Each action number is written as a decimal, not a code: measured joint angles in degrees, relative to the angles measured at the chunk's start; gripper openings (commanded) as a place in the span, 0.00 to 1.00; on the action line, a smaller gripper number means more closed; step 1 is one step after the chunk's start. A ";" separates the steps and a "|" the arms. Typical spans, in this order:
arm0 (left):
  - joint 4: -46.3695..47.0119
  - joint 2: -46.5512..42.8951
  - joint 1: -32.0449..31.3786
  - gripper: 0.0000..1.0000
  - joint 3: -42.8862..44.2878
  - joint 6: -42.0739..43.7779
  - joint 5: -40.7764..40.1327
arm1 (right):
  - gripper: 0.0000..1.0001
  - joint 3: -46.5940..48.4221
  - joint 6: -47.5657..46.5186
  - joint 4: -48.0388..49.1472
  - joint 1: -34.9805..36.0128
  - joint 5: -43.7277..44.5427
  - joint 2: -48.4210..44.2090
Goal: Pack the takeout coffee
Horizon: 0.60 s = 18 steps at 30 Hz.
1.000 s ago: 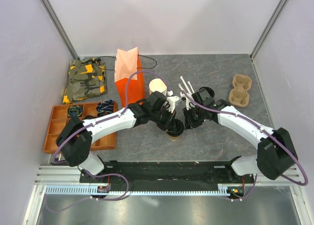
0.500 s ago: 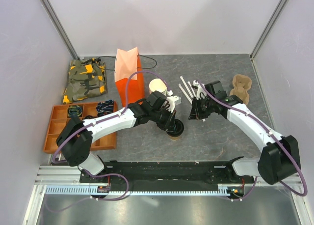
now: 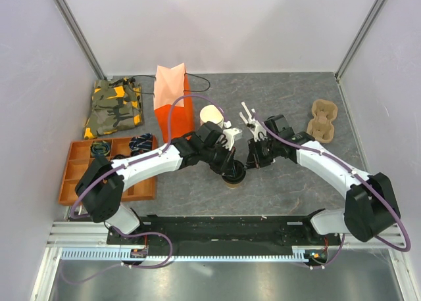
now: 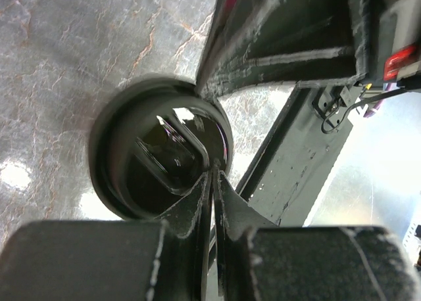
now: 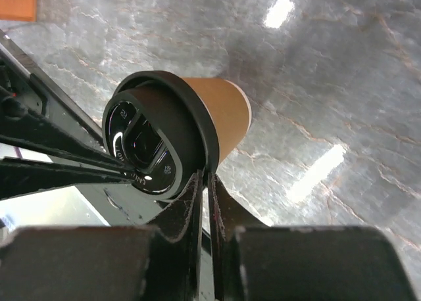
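The takeout coffee (image 3: 233, 176) is standing upright on the table (image 5: 329, 84), toward the arm bases from the orange bag (image 3: 168, 84) and to that bag's right, well apart from it.

**Gripper state**
- The left gripper (image 4: 212, 183) is showing narrow jaws, the fingers lying almost together with only a slit between them. Its tips are resting at the edge of the black lid (image 5: 154, 143).
- The right gripper (image 5: 204, 179) is showing the same narrow set, its tips meeting the lid rim on the side farther from the orange bag.
- Neither gripper is wrapping the cup. Whether either slit is nipping the lid's edge cannot be told.

**Handling, as judged**
- The cup is probably behaving as a light item. Its fill level is hidden, so liquid weight and slosh should be assumed.
- The tan paper wall (image 5: 223, 114) is likely yielding under a hard squeeze, while the plastic lid is stiffer but smooth and only pressed on — a lift by the lid alone risks popping it off.
- The recommended hold is across the paper wall just below the lid, with wide jaws and the cup kept upright.

**Markings**
- Raised lettering is showing on the lid top in the right wrist view. It is too small to read with confidence.
- No print is showing on the visible paper wall.
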 measured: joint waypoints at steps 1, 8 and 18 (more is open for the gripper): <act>-0.07 0.02 0.13 0.12 -0.07 -0.07 0.13 | 0.12 -0.68 0.07 0.44 0.50 -0.31 0.35; 0.00 0.20 0.79 0.11 -0.15 -0.61 1.05 | 0.11 0.20 -0.31 1.38 0.85 0.20 1.27; 0.68 0.02 1.05 0.21 -0.15 -0.79 0.98 | 0.33 2.40 -0.66 -1.68 0.15 1.05 -3.37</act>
